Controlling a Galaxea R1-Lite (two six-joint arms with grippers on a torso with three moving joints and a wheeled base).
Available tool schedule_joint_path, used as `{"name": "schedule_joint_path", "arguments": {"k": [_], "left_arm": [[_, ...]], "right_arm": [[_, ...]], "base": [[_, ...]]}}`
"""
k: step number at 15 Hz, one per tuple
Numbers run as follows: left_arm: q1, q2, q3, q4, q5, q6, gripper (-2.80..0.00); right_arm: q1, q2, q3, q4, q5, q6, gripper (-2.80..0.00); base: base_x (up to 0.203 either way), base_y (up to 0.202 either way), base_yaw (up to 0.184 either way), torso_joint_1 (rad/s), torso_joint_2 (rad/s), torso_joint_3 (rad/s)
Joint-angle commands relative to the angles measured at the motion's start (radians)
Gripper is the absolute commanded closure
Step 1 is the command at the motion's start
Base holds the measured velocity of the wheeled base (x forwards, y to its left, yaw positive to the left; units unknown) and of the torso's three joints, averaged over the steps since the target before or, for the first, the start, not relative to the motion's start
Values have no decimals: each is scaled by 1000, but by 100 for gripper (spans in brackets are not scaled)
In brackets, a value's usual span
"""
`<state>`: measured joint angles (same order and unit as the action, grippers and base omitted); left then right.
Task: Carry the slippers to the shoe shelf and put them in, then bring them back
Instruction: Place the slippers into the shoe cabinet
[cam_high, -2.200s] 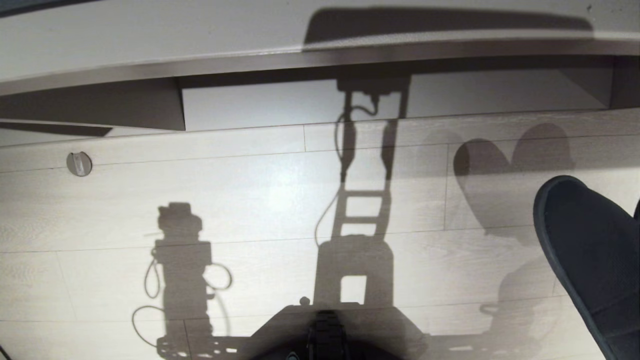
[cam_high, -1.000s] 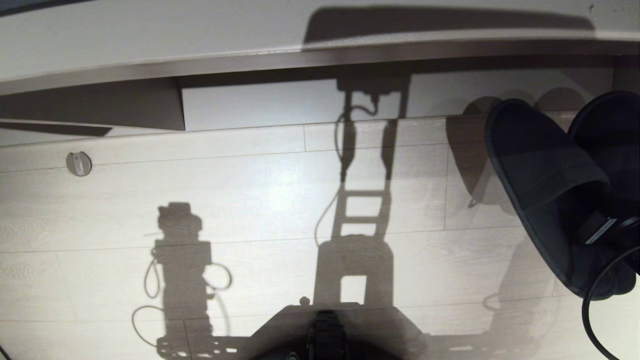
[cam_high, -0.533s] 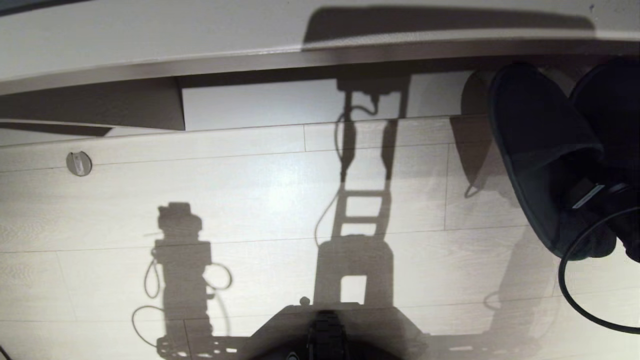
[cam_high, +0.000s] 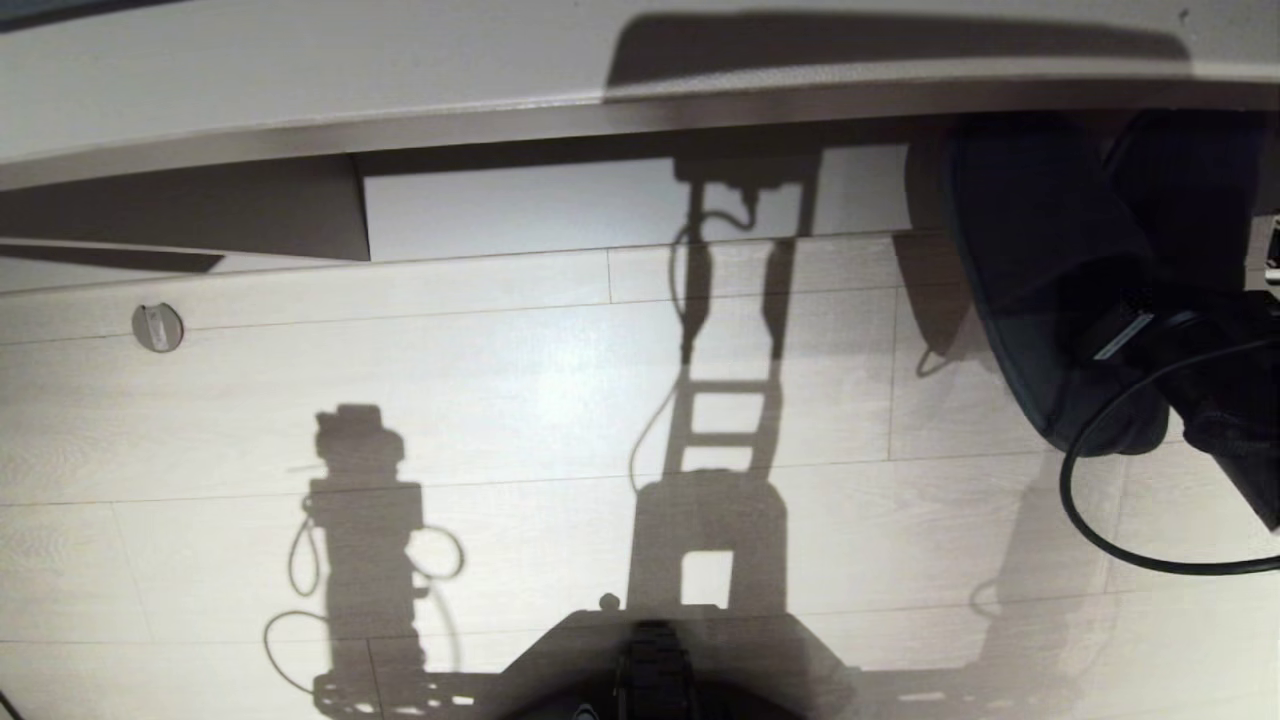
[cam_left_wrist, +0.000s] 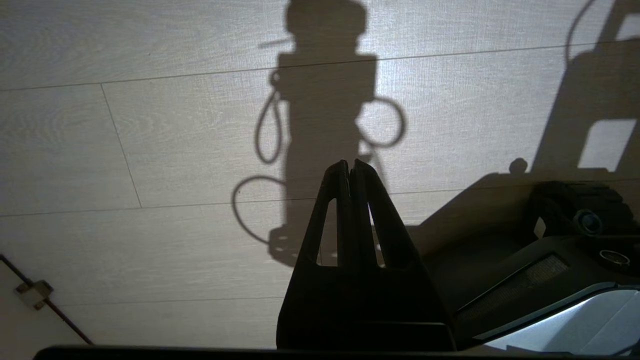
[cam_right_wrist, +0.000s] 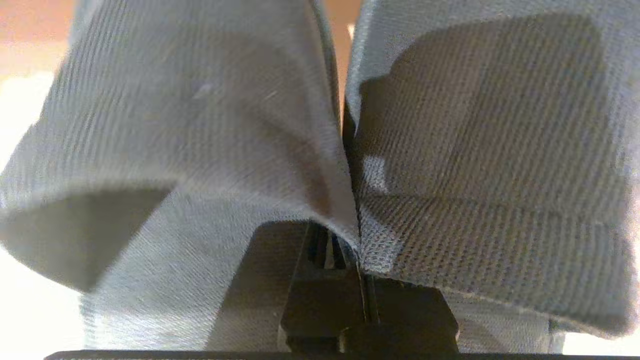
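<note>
At the far right of the head view, the right gripper (cam_high: 1135, 335) is clamped tight on the slippers (cam_high: 1040, 260), pinching both together near their open heels, with a black cable (cam_high: 1100, 530) looping from its wrist. The 2 toes point away from the robot and reach into the shadow under the dark edge strip of the shoe shelf (cam_high: 600, 205); whether they rest on its floor cannot be told. An upright divider panel (cam_high: 280, 215) stands well to the left, so the slippers are at the right-hand compartment. A small round metal fitting (cam_high: 158, 327) sits in the pale plank floor (cam_high: 500, 400) at far left, well apart from everything. Nothing stands between the slippers and the opening.

From the left wrist view, the left gripper (cam_left_wrist: 351, 172) hangs over bare floor beside the robot's base (cam_left_wrist: 550, 260), its fingers pressed together and holding nothing.

Close up in the right wrist view, the 2 slippers' grey-looking fabric (cam_right_wrist: 200, 150) fills the frame, the inner edges squeezed between the jaws.

By my judgement the carrying is nearly done: 1 step, setting the pair inside and letting go, is left before the return trip.
</note>
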<state>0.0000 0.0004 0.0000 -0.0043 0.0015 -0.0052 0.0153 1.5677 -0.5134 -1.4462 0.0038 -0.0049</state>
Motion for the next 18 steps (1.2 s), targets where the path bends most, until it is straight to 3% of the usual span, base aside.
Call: {"name": "schedule_joint_path", "arguments": {"k": [1,18], "left_arm": [[0,0,0,0,0,-1,0],[0,1,0,0,0,-1,0]], "right_arm": [[2,38,-25,-10,1,0,0],[-7,265,-406,-35,-5,-11,0]], "base": [[0,0,0,0,0,0],[0,0,0,0,0,0]]}}
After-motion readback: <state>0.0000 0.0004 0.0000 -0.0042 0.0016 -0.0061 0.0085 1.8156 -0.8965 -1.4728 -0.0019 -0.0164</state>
